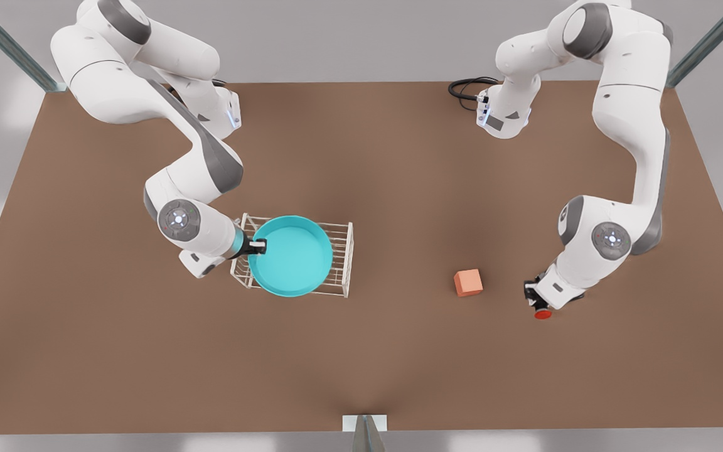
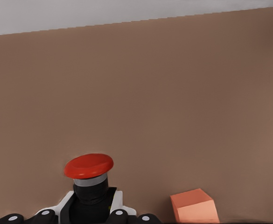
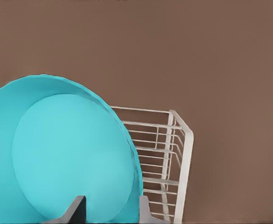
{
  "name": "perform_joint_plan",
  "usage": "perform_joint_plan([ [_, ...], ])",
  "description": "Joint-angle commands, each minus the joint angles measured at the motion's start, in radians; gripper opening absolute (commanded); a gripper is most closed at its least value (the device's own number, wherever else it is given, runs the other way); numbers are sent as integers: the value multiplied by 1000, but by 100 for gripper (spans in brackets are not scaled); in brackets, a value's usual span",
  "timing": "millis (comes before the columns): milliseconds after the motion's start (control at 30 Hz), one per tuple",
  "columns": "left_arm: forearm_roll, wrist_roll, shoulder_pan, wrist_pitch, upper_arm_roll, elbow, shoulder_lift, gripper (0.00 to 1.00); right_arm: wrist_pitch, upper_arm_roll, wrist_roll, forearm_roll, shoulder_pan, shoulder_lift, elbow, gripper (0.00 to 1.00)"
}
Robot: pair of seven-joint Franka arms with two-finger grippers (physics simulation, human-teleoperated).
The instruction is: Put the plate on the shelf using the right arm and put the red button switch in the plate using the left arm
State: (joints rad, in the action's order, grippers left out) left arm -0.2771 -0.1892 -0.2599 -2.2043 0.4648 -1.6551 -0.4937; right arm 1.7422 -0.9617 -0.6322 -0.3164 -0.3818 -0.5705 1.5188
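on the brown table, right hand open at plate over shelf, left hand gripping red button switch

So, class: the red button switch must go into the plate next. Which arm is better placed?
Left: the left gripper is shut on the red button switch, while the right gripper is open at the plate's rim over the shelf.

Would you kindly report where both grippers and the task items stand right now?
Right gripper open at rim of turquoise round plate, atop white wire shelf. Left gripper shut on red button switch. Orange cube between switch and shelf.
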Motion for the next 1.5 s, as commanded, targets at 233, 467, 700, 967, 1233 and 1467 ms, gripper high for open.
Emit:
perform_joint_plan([
  [233,3,-958,200,270,167,118,-3,48,-248,-587,-307,30,-571,-5,-32,100],
  [467,4,-1455,432,134,166,365,-114,48,-288,-531,540,-369,-746,-103,-32,100],
  [700,-8,-1702,596,-140,126,385,-166,48,-135,460,799,102,-31,331,-51,100],
  [967,-140,-1925,890,-239,-81,459,-282,48,-122,1025,890,244,408,247,-69,100],
  [1233,-146,-1971,996,-238,-178,560,-367,85,-92,1021,872,246,379,143,-143,100],
  [1467,18,-1422,768,268,-68,554,-175,100,-78,1023,870,246,379,143,-143,100],
])
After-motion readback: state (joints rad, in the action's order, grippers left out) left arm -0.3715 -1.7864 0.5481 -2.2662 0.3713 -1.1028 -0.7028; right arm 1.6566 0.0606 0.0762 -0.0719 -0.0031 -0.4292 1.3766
